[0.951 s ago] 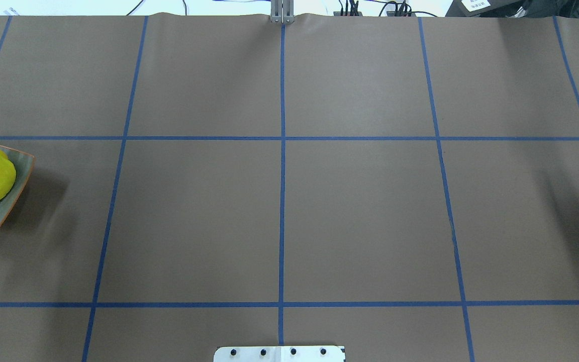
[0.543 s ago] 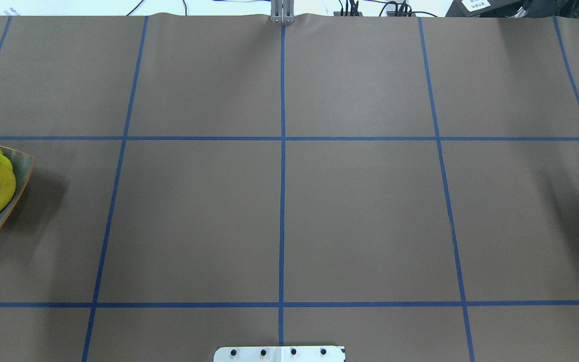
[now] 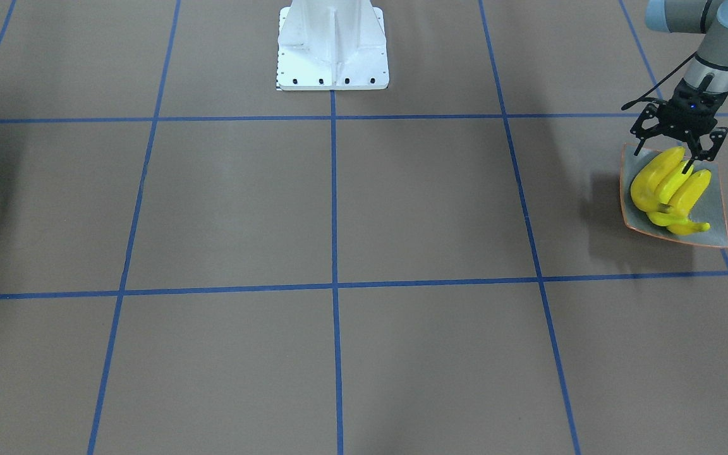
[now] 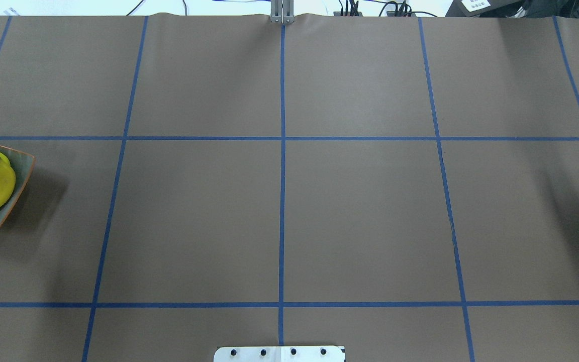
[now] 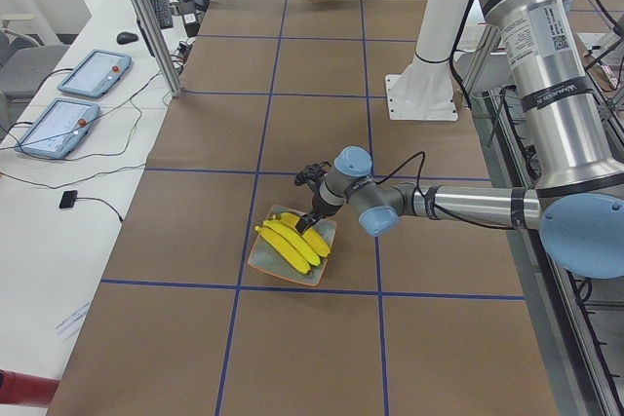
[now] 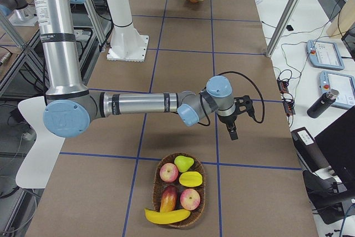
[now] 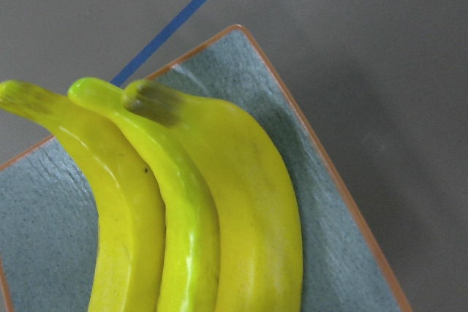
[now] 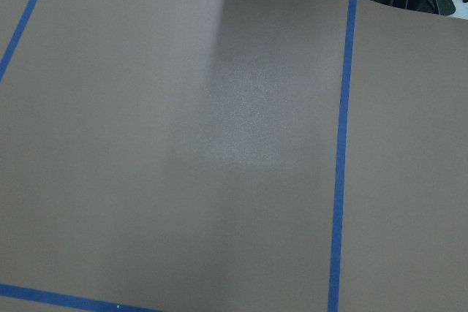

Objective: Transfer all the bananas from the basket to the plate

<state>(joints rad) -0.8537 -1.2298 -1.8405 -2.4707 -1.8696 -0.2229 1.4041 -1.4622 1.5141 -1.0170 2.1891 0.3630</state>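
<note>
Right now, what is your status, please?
Left gripper open over plate. Three bananas on plate, one banana in basket. Right gripper near basket, open. Other fruit beside that banana.

Brown table (image 3: 237,202) is being crossed by blue tape lines (image 3: 332,208), plate (image 3: 715,212) and basket (image 6: 156,181) resting at opposite ends.
</note>
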